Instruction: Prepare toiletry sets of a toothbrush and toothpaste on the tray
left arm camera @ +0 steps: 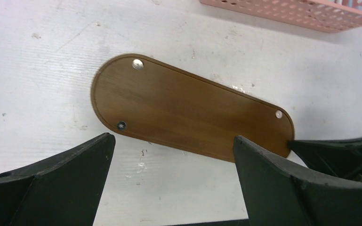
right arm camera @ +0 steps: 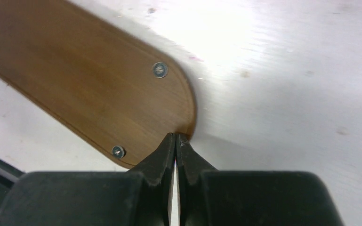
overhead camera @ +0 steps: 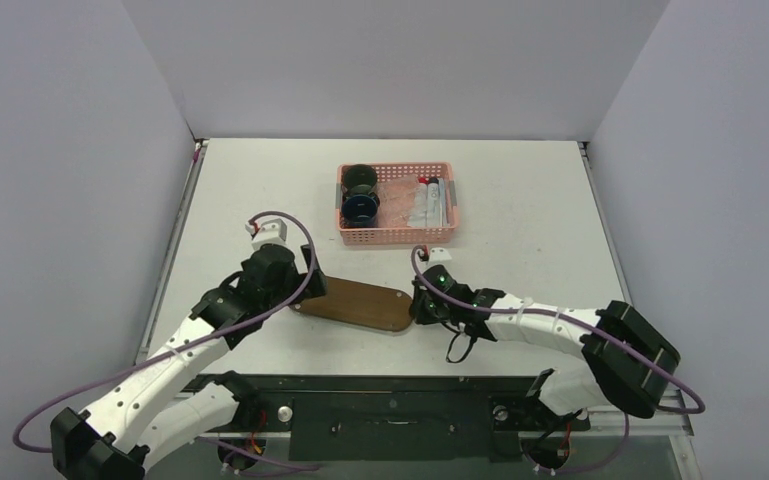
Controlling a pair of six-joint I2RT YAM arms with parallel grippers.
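While the tray [overhead camera: 355, 303] lies on the table [overhead camera: 520, 200] between left gripper [overhead camera: 305, 285] and right gripper [overhead camera: 418, 305], top view shows pink basket [overhead camera: 395, 237] behind it. Left wrist: fingers [left arm camera: 75, 179] spread wide over tray. Right wrist: fingers [right arm camera: 160, 160] pressed together at tray's rounded end, possibly touching it.

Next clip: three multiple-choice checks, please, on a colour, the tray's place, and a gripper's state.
1. The perforated plastic basket is: A) blue B) pink C) green
2. Where is the flat dark brown oval wooden tray? A) in the basket B) on the table between the left gripper and right gripper C) beyond the basket
3. The left gripper is: A) open B) shut on the tray C) out of view
B: its walls are pink. B: the top view shows it on the table between both arms. A: its fingers stand wide apart.
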